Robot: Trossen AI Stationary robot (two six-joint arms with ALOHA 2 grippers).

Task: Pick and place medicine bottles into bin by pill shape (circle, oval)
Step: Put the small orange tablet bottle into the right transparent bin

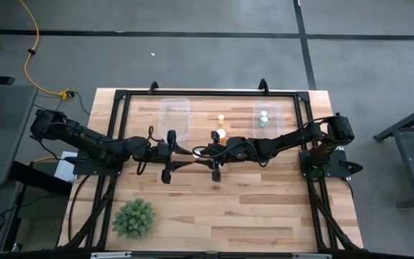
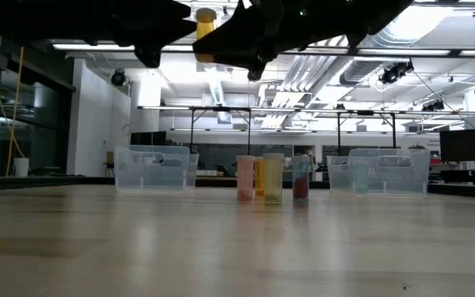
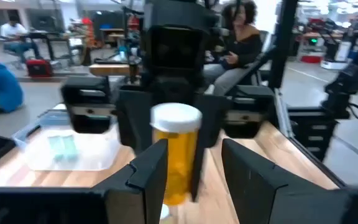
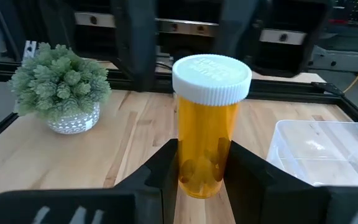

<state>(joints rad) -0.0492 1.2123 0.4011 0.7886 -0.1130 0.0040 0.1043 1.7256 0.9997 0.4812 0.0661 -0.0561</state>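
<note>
Held high over the middle of the surface [image 1: 192, 208], the orange pill bottle [image 4: 209, 127] sits clenched in the right gripper [image 4: 201, 171], the left gripper [image 3: 194, 168] spread just beside it, so a mistimed handover could drop it.

The right tool [image 4: 202, 167] clamps a translucent amber plastic bottle [image 4: 207, 132] with a white ribbed cap, glossy on its wall. The tool's fingers [image 4: 250, 171] look like matt black plastic. Beneath it the counter [image 1: 214, 205] is pale planked wood with a soft sheen. Beside the tool sits a clear, smooth plastic bin [image 4: 319, 152].
</note>
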